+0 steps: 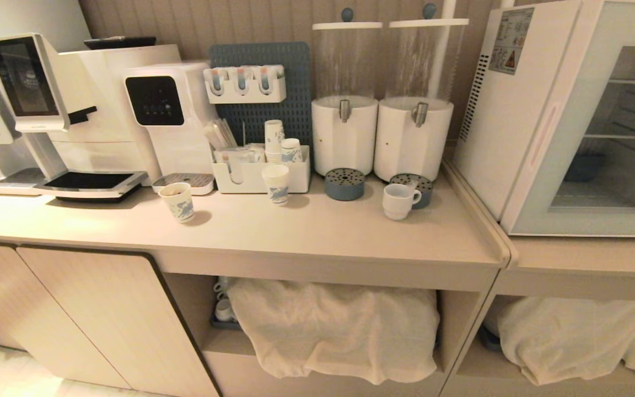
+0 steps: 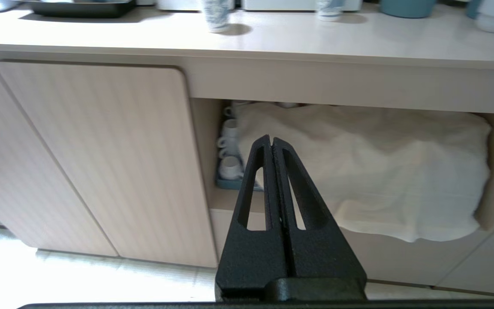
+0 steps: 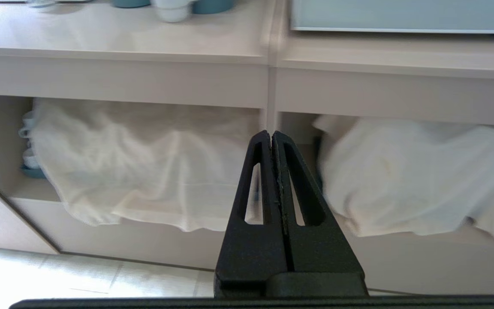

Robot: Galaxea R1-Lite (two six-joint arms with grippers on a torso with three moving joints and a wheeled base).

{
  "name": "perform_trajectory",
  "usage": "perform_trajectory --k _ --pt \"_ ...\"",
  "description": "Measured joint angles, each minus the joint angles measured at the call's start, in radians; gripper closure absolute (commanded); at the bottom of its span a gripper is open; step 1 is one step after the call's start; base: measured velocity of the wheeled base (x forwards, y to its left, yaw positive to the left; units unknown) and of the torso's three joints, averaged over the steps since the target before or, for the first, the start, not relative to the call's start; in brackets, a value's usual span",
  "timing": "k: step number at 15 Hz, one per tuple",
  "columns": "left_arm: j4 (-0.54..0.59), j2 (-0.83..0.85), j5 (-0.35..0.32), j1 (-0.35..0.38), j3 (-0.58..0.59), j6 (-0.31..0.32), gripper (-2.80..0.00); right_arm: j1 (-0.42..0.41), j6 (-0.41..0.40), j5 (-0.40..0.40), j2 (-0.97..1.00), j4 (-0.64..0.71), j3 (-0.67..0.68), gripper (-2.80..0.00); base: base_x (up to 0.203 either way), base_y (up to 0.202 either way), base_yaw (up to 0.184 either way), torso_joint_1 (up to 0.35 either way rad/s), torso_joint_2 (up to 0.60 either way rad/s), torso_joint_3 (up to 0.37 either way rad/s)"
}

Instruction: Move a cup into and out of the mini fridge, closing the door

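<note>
the cup [image 1: 398, 201] stands on the counter [image 1: 317, 231], touching a blue drip tray [image 1: 412, 184] under a dispenser; the mini fridge [image 1: 571, 118] sits right of it, door [image 1: 598, 138] closed; left gripper [image 2: 272, 139] and right gripper [image 3: 271, 134] hang below counter level, fingers pressed together, holding nothing.

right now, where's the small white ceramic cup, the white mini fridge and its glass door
small white ceramic cup [image 1: 397, 201], head view, on its outer wall
white mini fridge [image 1: 507, 127], head view, on its side panel
glass door [image 1: 609, 138], head view, on the clear window
</note>
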Motion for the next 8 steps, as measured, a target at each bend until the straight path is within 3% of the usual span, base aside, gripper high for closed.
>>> perform_trajectory --k 8 --pt "0.0 0.0 0.0 0.0 0.0 0.0 0.0 0.0 0.001 0.0 0.0 0.0 0.0 0.0 0.0 0.191 0.0 0.002 0.0 0.003"
